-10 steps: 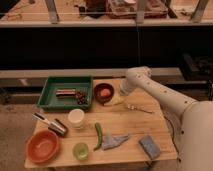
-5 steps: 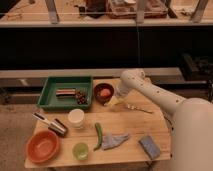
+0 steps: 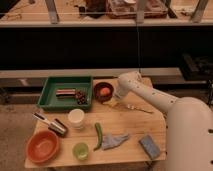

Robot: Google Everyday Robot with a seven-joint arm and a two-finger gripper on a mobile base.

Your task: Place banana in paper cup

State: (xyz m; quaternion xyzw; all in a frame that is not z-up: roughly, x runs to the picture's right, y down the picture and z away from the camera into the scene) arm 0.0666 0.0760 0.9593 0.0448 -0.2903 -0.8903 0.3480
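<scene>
Claw (image 3: 114, 102) hangs beside bowl (image 3: 103, 84) holding orange object (image 3: 104, 92).

Wooden table (image 3: 135, 125), green tray (image 3: 52, 101), paper cup (image 3: 76, 119), orange bowl (image 3: 42, 147), chili (image 3: 98, 135), claw (image 3: 115, 102) by brown bowl (image 3: 103, 91)

Paper cup (image 3: 76, 119): plain white, short, cylindrical. Stood upright, mouth up, on table (image 3: 135, 125), just in front of green tray (image 3: 50, 95).
Banana (image 3: 113, 105): small, pale yellow. Lay on table to right of cup, well apart from it. Mostly hidden; only sliver showed.
Gripper (image 3: 116, 100): was down low right at banana. Contact could not be told.
</scene>
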